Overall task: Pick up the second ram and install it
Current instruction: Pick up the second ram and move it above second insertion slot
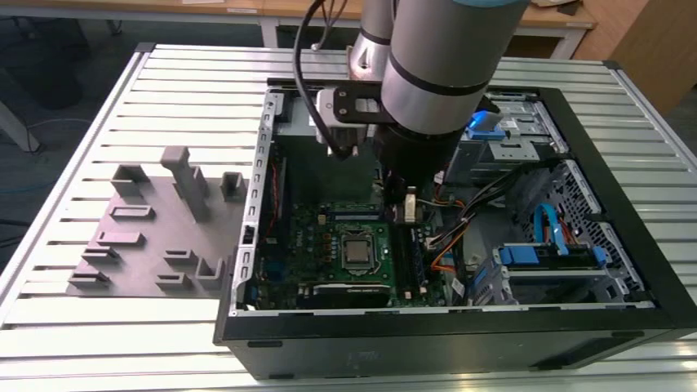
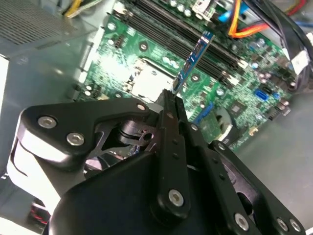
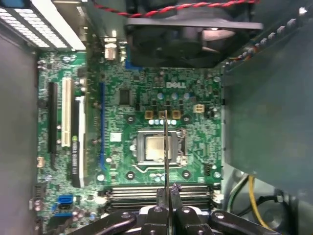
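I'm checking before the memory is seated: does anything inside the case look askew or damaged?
Nothing looks damaged or spilled. The gripper holds the second ram over the motherboard. The processor sits bare, with no cooler on it.

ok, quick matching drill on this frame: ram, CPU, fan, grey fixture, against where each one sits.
1 ram
2 CPU
3 fan
4 grey fixture

A on the table, outside the case
B in its socket, mid-board
C clamped in the gripper
D black and round, at the board's edge

Pairs: 1-C, 2-B, 3-D, 4-A
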Robot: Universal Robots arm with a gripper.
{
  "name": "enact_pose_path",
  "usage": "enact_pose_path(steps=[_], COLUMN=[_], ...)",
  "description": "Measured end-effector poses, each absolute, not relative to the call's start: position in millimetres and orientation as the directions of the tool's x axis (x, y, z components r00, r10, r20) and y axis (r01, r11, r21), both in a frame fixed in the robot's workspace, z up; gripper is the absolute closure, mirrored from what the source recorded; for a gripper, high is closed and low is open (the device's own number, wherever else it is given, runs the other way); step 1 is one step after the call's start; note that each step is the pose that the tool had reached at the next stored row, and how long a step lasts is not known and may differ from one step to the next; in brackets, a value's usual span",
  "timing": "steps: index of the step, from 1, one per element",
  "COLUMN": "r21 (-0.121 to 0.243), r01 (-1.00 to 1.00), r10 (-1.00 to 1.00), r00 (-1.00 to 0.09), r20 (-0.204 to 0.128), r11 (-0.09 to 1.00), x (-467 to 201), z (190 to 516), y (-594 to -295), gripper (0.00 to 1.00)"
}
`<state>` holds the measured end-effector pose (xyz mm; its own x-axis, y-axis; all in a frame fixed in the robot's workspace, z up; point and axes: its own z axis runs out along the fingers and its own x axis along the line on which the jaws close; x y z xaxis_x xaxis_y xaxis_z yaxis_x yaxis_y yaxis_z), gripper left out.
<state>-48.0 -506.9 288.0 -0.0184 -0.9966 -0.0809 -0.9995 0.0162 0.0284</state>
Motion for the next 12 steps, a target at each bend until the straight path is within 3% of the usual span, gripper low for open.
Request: enact_pose_path(steps=[12], r21=[0.028], r01=[-0.999], r10=[-0.997], r00=[-0.018], r20=[-0.08], r11=[0.016], x=[-48.0], z=[287.3], y=[-512.7], gripper=[0.9])
